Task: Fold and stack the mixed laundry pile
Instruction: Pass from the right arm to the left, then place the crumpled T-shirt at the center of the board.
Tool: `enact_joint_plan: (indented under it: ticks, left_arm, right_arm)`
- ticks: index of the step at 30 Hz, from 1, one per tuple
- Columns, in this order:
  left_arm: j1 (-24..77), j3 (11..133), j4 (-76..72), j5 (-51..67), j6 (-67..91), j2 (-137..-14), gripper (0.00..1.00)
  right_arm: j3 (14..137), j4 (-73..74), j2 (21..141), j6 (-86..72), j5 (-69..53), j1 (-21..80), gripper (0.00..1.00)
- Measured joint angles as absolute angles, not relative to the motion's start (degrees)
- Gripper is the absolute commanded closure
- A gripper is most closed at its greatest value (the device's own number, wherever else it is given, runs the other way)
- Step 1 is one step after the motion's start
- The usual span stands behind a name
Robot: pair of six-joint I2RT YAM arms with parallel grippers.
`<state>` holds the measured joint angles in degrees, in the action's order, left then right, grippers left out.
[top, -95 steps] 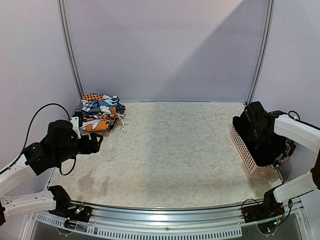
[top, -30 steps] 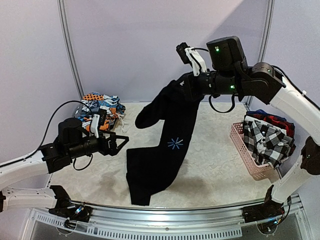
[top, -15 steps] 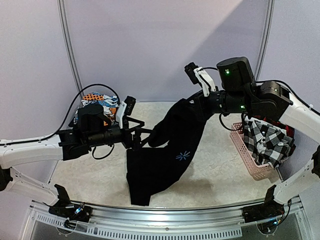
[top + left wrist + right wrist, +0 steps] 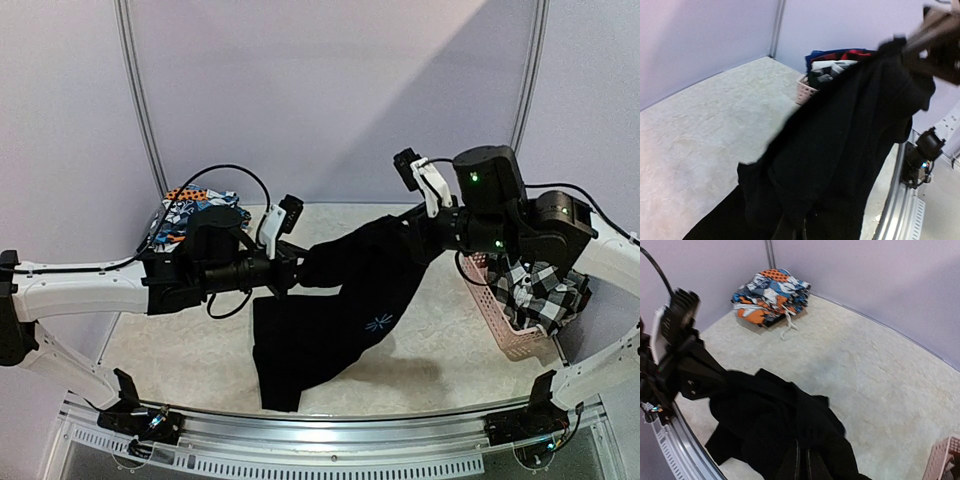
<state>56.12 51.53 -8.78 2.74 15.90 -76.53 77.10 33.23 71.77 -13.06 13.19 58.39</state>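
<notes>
A large plain black garment [image 4: 345, 290] with a small pale star print hangs stretched between both grippers, and its lower end rests on the table. My left gripper [image 4: 300, 268] is shut on its left part; the left wrist view shows the cloth bunched over the jaws [image 4: 798, 231]. My right gripper [image 4: 415, 228] is shut on the upper right part, and the black fabric [image 4: 775, 425] drapes down from that gripper [image 4: 802, 447]. A black-and-white checked piece [image 4: 545, 285] and a red/navy plaid one [image 4: 840, 54] lie in the pink basket [image 4: 500, 325].
A folded stack of orange-blue-white printed pieces [image 4: 190, 208] sits at the back left corner, with a white drawstring [image 4: 787, 325] trailing from it. The pink basket stands at the right edge. The purple walls close the back and sides. The metal rail [image 4: 330, 420] runs along the near edge.
My left arm swung right to the hanging black garment and its jaws closed on it. My right arm moved left and higher with the garment, which now spans both grippers.
</notes>
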Motion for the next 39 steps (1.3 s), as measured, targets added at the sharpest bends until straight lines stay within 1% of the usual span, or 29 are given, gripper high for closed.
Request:
enact_joint_plan:
  ticks: [1,2,3,5,6,9,12,15,18,23,26,28,29,30,32,34,35,37,39]
  left_arm:
    - [56.21,51.64,-8.36,1.30,16.27,-76.53,1.00]
    - [56.21,51.66,-8.01,0.08,16.86,-76.53,1.00]
    - [56.23,51.66,-7.60,-1.28,17.69,-76.53,1.00]
    - [56.27,51.57,-6.81,-3.88,19.88,-76.53,1.00]
    - [56.27,51.31,-6.81,-4.54,20.84,-76.58,1.00]
    - [56.27,49.54,-7.70,-5.76,23.86,-77.52,1.00]
    - [56.27,47.13,-9.80,-6.33,27.03,-81.21,1.00]
    - [56.51,45.45,-10.35,-6.61,29.34,-84.82,1.00]
    - [57.89,44.58,-10.04,-7.70,30.94,-86.30,1.00]
    - [60.97,45.23,-9.17,-9.26,31.64,-86.19,0.99]
    - [62.57,47.09,-8.19,-9.52,31.64,-86.24,0.96]
    - [63.88,48.62,-8.14,-9.50,31.64,-86.50,0.92]
    - [64.88,49.65,-8.25,-9.43,31.57,-86.94,0.89]
    - [65.82,50.61,-8.34,-9.32,31.55,-87.59,0.78]
    - [67.66,52.49,-8.80,-8.36,31.38,-89.76,0.45]
    - [68.99,53.21,-9.61,-7.31,31.14,-91.90,0.20]
    - [69.45,53.15,-9.74,-6.87,31.11,-92.77,0.12]
    - [69.87,52.05,-9.74,-6.52,31.05,-93.34,0.03]
    - [69.89,50.54,-9.67,-6.61,31.14,-92.73,0.02]
  right_arm:
    - [74.70,33.21,70.65,-14.06,15.51,58.41,0.91]
    - [72.73,33.39,69.76,-15.18,17.52,58.41,0.81]
    - [70.30,33.58,68.77,-16.78,20.21,58.43,0.68]
    - [65.54,34.76,66.98,-21.21,24.91,58.43,0.48]
    - [63.26,35.48,66.17,-23.53,26.68,58.43,0.44]
    - [57.71,38.87,64.75,-30.17,30.04,58.37,0.38]
    - [53.82,40.66,64.49,-35.33,29.52,58.39,0.35]
    - [50.76,38.83,62.98,-37.56,24.99,58.39,0.33]
    - [48.21,33.87,60.42,-38.28,18.68,58.39,0.31]
    - [48.21,26.17,61.71,-38.44,11.77,58.39,0.27]
    - [49.91,23.92,65.69,-38.59,9.45,58.39,0.27]
    - [50.98,23.27,68.05,-38.81,8.86,58.39,0.27]
    - [51.22,23.22,68.69,-38.96,8.93,58.39,0.28]
    - [51.33,23.22,69.12,-39.20,9.26,58.39,0.28]
    - [51.33,23.57,69.28,-39.86,10.28,58.39,0.28]
    - [51.33,23.73,69.28,-40.60,11.03,58.39,0.29]
    - [51.29,23.73,69.28,-41.01,11.16,58.39,0.29]
    - [50.83,23.22,69.19,-41.78,10.85,58.39,0.30]
    - [49.93,22.41,69.17,-42.19,9.56,58.39,0.30]
